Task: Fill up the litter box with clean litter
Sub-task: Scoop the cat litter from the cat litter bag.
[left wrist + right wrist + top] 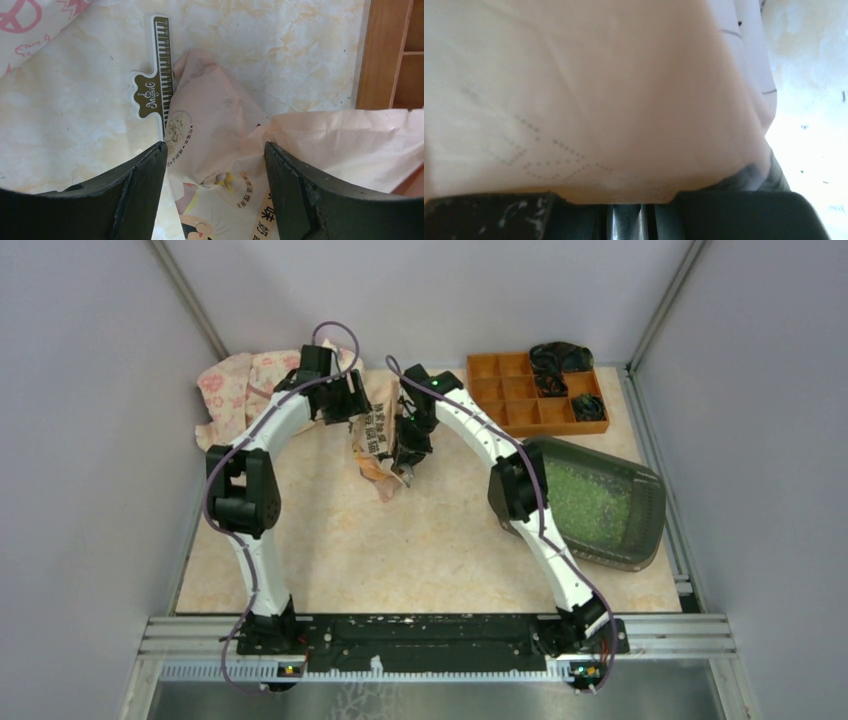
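Beige table point(400, 550): our spread left gripper point(215, 147) straddles the bag point(220, 115) our right gripper point(408, 465) pinches; slack folds could slip.

One litter box point(652, 508) — one bag point(215, 125), one clip point(155, 85), one organiser point(520, 390) (orange) — one cloth point(235, 385)

soft even light; right wrist view blurred by bag point(574, 90).

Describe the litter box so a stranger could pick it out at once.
Go to the table's right side, just nearer the robot than the orange compartment tray. The litter box lies there: a large, dark, rounded tray holding light-green granules, undivided, unlike the orange tray's small square cells.
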